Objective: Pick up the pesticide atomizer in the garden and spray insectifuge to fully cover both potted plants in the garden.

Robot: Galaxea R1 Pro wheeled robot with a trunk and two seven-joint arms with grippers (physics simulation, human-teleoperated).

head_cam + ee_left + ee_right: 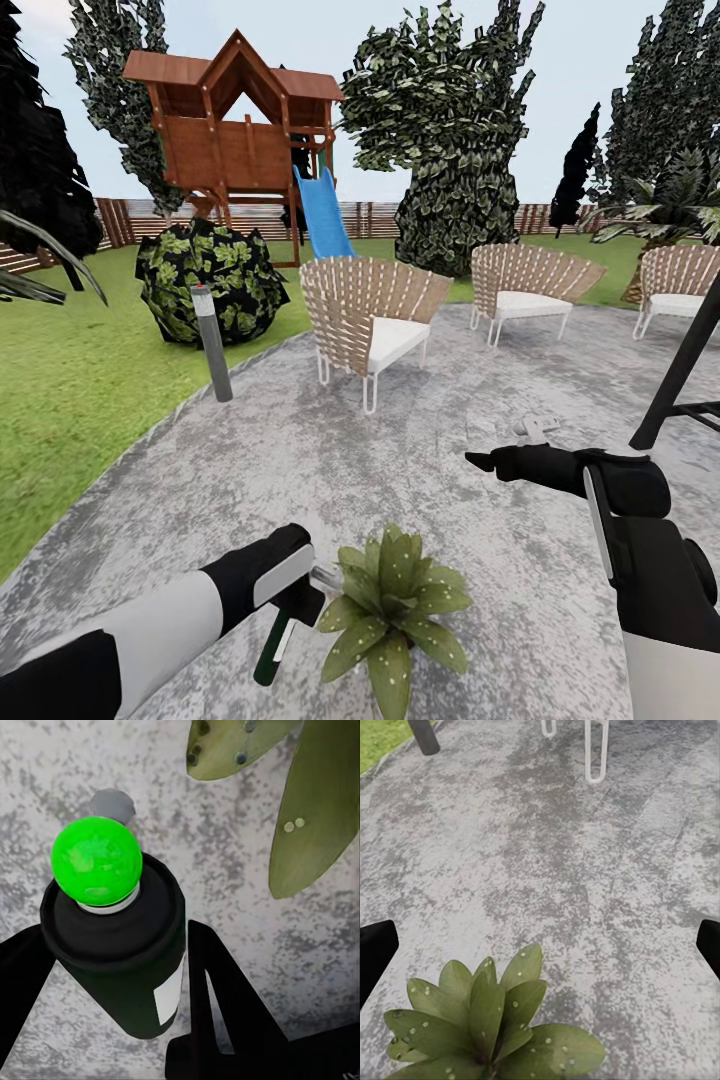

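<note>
The left gripper [292, 592] is clenching the dark green spray bottle [275, 637] just beside a potted plant [392, 606] on the grey paving [300, 450], the bottle's long axis hanging downward and tilted. In the left wrist view its green-capped head [96, 860] is sitting close to the leaves [311, 817], which lie to the robot's right of it. The right gripper [487, 461] is hovering farther off, its fingers [376, 949] spread and empty.

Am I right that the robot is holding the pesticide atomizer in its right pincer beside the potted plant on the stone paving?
Not quite: the left pincer holds the pesticide atomizer, as the head view shows. The right pincer is open, with nothing between its fingers. The rest is right: the bottle is beside the potted plant on the stone paving.
</note>
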